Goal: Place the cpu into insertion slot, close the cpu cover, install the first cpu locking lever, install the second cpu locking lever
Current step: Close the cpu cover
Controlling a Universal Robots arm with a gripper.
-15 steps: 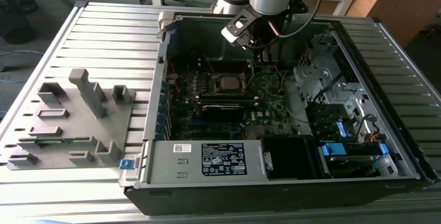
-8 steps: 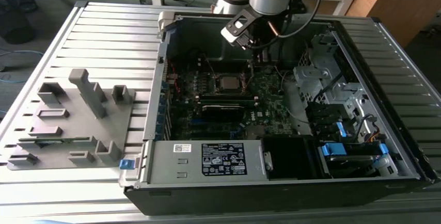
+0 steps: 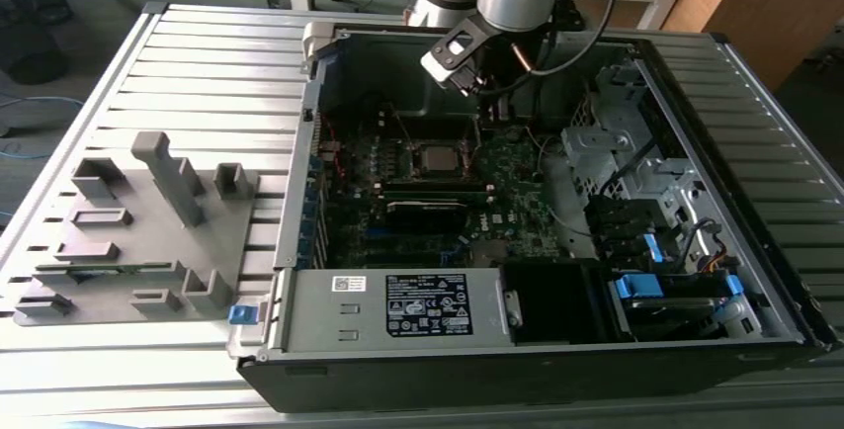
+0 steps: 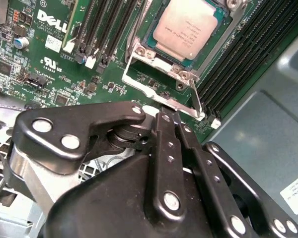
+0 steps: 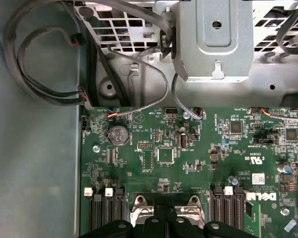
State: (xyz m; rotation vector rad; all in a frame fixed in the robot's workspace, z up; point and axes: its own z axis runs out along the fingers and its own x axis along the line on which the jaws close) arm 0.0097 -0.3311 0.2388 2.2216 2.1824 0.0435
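The cpu (image 4: 188,27) lies flat in the insertion slot (image 4: 212,49) on the green motherboard, silver top up; in the exterior view the cpu (image 3: 440,159) sits mid-board. The cpu cover (image 4: 156,91), a silver frame with a square window, stands raised off the chip on its hinge. A thin metal lever (image 4: 194,99) runs along the cover's side. My gripper (image 4: 170,118) is shut with nothing between its black fingers, its tips right at the cover's free edge. From the exterior view the gripper (image 3: 491,113) hangs just behind the socket. The first wrist view has the gripper (image 5: 165,220) above the cover's two hinge lugs.
Black memory slots (image 4: 107,29) flank the socket on both sides. The case wall (image 3: 314,83), drive cage (image 3: 620,142) and loose cables (image 5: 44,64) hem in the board. A power supply (image 3: 382,302) sits at the front. A grey fixture tray (image 3: 145,231) lies at the exterior view's left.
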